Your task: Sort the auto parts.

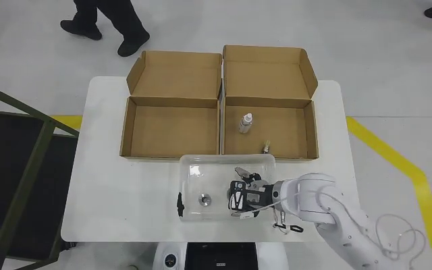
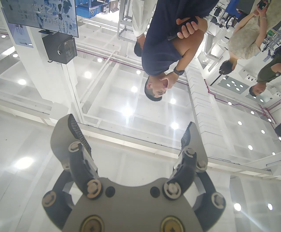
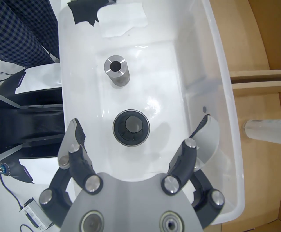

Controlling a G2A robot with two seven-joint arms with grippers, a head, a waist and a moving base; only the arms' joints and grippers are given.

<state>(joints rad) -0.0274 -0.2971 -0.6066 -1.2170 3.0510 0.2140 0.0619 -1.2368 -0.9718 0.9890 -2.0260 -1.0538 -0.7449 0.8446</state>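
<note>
- My left gripper points up at the ceiling, its two fingers spread wide with nothing between them.
- On the white table I count two open cardboard boxes side by side at the far side. The left box comes first.
- One clear plastic bin sits just in front of the two boxes, straddling the line where they meet. On its left end wall, the right wrist view shows a strip of black tape and a white label.
- I count two auto parts in the bin.
- The first is a metal cylinder standing on end in the left half, its bored end up.
- The second is a black ring part with a grey disc in its middle. It lies flat on the bin floor, just to the right of the cylinder and apart from it.
- My right gripper hangs above the bin over the ring part. Its two fingers are spread apart, one on each side of the part, and touch neither part. The finger on the boxes' side is close to the bin wall.
- The right box holds two things. One is a small clear bottle standing upright near the left wall. The other is a tiny piece nearer the front wall, too small for me to identify.
</note>
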